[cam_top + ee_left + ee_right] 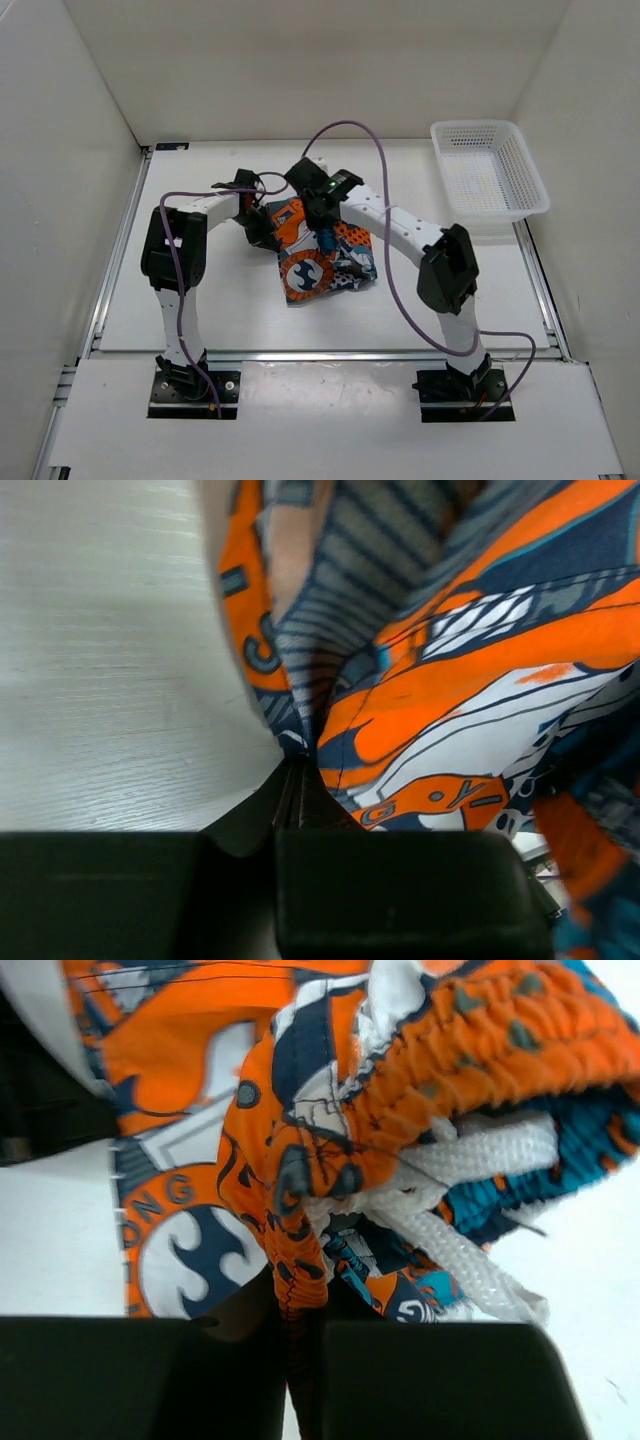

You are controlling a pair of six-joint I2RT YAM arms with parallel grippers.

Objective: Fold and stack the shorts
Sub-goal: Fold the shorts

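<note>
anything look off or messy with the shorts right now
The shorts are bunched and crumpled rather than lying flat, gripped by both the left end effector and the right end effector. Their white drawstring hangs loose out of the waistband in a tangle. Nothing looks torn or spilled.

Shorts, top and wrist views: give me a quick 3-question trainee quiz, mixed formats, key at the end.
1. True or false: the shorts lie inside the white basket.
2. Multiple choice: of the left gripper and the right gripper, which is pinching cloth? A. only the left. B. only the right. C. both.
3. Fill in: in the right wrist view, the white woven cord hanging out of the shorts is their ____.

Key: 1 false, they are on the table between the arms, and the basket stands at the far right. 2 C. 3 drawstring.
</note>
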